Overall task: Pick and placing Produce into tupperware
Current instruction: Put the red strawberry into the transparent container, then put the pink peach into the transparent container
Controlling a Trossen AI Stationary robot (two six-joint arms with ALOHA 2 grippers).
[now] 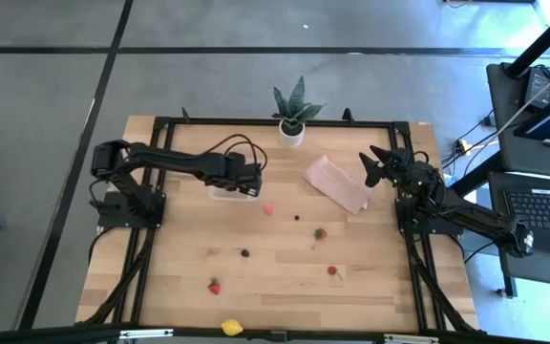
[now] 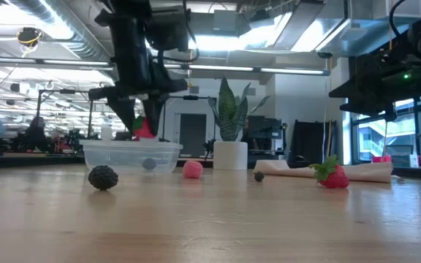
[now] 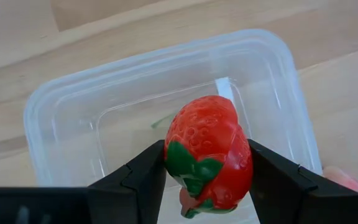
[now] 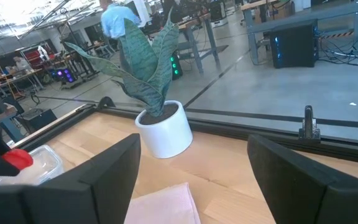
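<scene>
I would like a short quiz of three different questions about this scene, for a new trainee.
1. True or false: the left gripper holds a strawberry above the clear container.
2. Which thing stands beyond the container, at the table's far edge? A) potted plant B) a kettle C) a cup
3. Fill in: the right gripper waits with its jaws ____.

Key: 1 true; 2 A; 3 open.
</scene>
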